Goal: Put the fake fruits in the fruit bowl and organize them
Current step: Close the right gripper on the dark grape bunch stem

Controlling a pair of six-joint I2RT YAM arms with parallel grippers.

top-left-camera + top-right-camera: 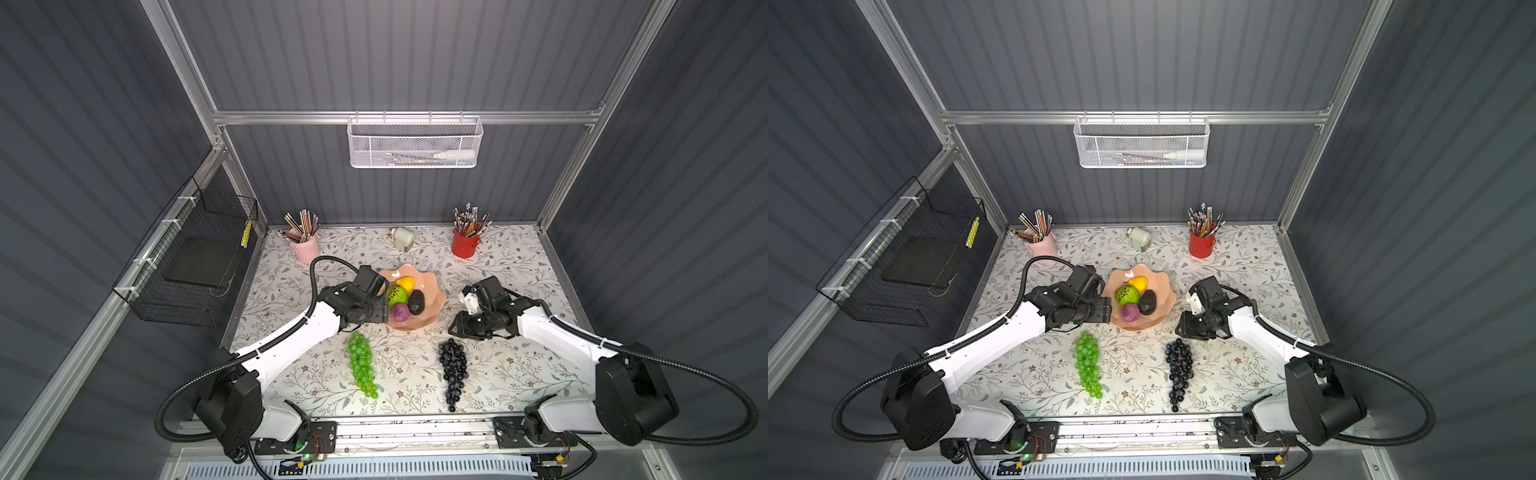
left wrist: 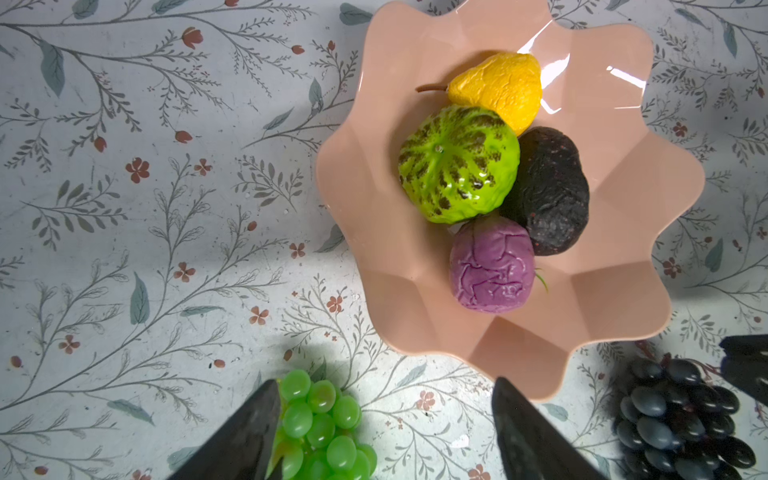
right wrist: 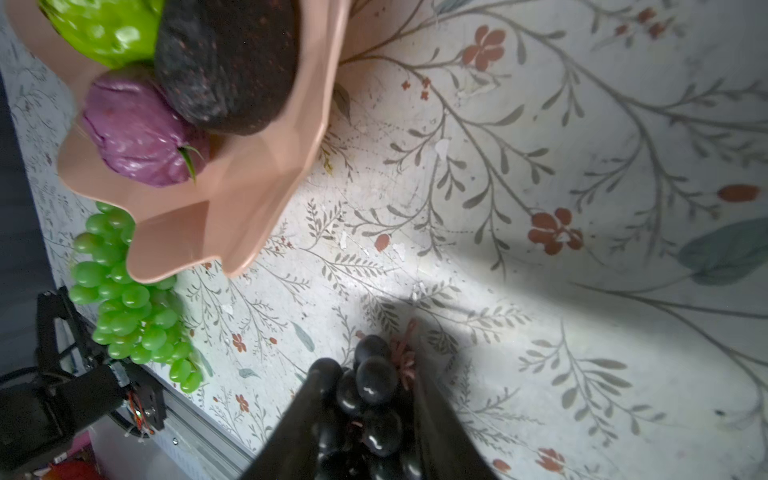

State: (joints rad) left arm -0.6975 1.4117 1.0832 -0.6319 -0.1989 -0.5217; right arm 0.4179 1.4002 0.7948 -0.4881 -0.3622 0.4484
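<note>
Four fruits (image 1: 395, 295) in one fruit bowl (image 1: 433, 313), two grape bunches (image 1: 362, 370) outside

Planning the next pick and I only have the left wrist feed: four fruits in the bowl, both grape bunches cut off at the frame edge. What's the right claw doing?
Observer: The right claw is at the stem end of the dark grape bunch, with a finger on either side. I can't tell if it's gripping.
Operator: Bunch lifted?
Observer: Doesn't look it. In both top views it lies full length on the table, on the robot's side of the fruit bowl.
Operator: Any fruit I'm missing?
Observer: No. Only the green grape bunch lies beside the dark one. Further back are a pink pencil cup and a red pencil cup.
</note>
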